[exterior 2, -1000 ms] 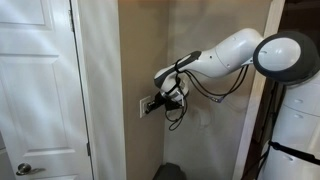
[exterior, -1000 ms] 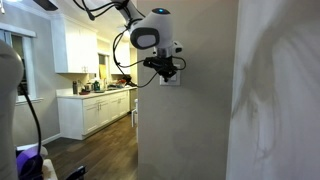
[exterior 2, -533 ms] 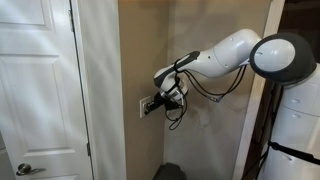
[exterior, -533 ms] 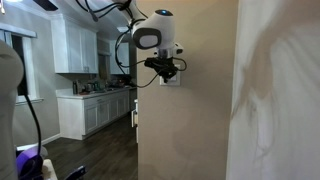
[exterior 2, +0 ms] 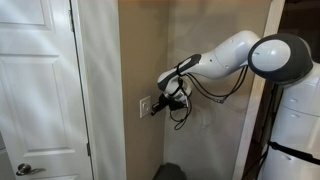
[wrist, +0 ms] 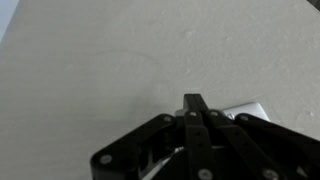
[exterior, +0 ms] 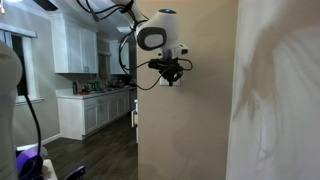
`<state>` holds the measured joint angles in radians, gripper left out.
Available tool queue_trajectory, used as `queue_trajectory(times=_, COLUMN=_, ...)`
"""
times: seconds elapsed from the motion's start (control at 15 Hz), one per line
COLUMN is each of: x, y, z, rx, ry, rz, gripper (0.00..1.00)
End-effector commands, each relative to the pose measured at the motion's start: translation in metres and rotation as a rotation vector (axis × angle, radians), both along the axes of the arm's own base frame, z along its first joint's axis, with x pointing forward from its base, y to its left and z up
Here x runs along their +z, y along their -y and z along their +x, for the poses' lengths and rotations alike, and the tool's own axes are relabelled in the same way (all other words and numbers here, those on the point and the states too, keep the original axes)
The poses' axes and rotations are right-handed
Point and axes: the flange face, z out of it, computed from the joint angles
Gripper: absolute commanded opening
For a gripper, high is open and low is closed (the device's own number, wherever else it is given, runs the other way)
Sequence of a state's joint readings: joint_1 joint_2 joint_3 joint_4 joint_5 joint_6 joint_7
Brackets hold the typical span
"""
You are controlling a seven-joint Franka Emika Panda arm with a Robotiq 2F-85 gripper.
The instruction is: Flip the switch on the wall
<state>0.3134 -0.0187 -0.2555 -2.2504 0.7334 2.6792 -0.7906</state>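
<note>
**Arm pose.** The white Panda arm (exterior 2: pixel 225 55) reaches across from its base at the right of the frame. Its forearm slopes down towards the grey-beige painted wall (exterior 2: pixel 205 140). The black tool (exterior 2: pixel 156 109) points at the wall at about mid height. In the wrist view the tool (wrist: pixel 193 103) has its two fingers pressed together into a single tip with nothing between them. In an exterior view the tool (exterior: pixel 172 74) hangs below the rounded white wrist joint (exterior: pixel 152 38), close to the wall face.

**Task item.** The small white rectangular switch plate (exterior 2: pixel 146 105) is fixed to the wall just beside the tool tip, on the door side. Whether the tip touches it cannot be told. In the wrist view a corner of the plate (wrist: pixel 248 110) shows behind the fingers, to their right. The position of the rockers cannot be read.

**Surroundings.** Black cables (exterior 2: pixel 181 112) loop under the wrist. A white panelled door (exterior 2: pixel 35 80) stands beyond the wall corner. White kitchen cabinets (exterior: pixel 75 45) and a dark wood floor (exterior: pixel 95 155) lie well behind. Nothing stands between the tool and the plate.

**Change.** Half a second earlier the tool lay over the plate. It has since drawn back towards the arm side, so that more of the plate is uncovered.
</note>
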Motion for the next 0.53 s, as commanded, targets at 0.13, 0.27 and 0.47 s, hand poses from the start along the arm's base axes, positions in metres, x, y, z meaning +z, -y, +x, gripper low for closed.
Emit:
queue_trajectory(times=0.13, x=-0.0040, y=0.0091, z=-0.0068, rx=-0.033, ry=-0.025, rz=-0.032, gripper=0.00)
queue_trajectory(times=0.27, x=-0.0048, y=0.0104, z=-0.0073, rx=-0.041, ry=-0.027, rz=-0.037, gripper=0.26)
queue_trajectory(times=0.47, x=-0.0058, y=0.0092, z=-0.0026, rx=-0.023, ry=-0.029, rz=-0.028, gripper=0.13)
